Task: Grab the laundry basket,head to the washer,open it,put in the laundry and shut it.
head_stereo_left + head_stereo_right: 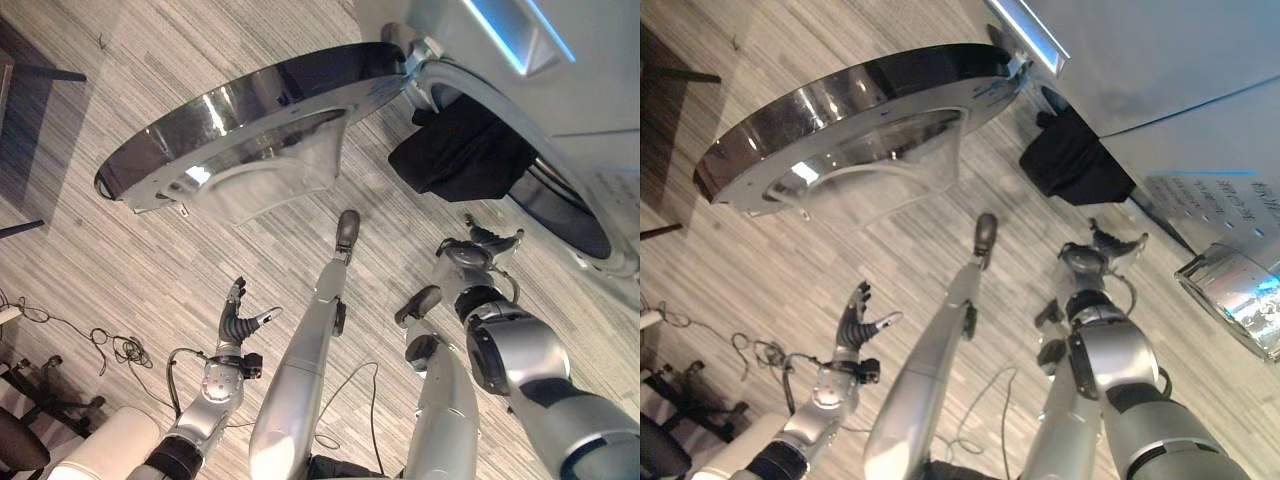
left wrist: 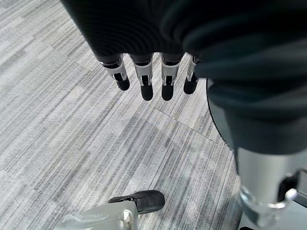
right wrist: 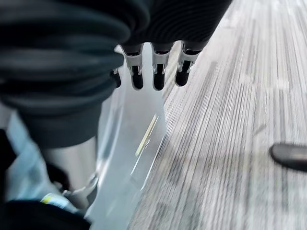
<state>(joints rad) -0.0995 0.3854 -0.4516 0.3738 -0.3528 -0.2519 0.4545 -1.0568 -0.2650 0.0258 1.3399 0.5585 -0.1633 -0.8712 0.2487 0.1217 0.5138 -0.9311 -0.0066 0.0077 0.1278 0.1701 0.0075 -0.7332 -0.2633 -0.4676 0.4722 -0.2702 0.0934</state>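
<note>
**A:** Over on the left side, the left hand (image 1: 240, 322) hangs above the grey striped carpet floor (image 1: 120, 250), fingers loosely spread, holding nothing. Then comes the round chrome-rimmed glass washer door (image 1: 250, 130), swung wide open.

**B:** And the dark crumpled laundry (image 1: 460, 150)?

**A:** Draped over the lip of the white front-loading washer (image 1: 1160, 90), half out. Right hand (image 1: 480, 245) sits just below it, fingers straight, empty.

**B:** So closing now would probably pinch the cloth in the seal.

**A:** Yep, needs pushing deeper first.

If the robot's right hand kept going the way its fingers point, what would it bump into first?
Probably the black laundry hanging out of the washer's opening. The open right hand points up toward it, though the gap between them is hard to judge.
</note>
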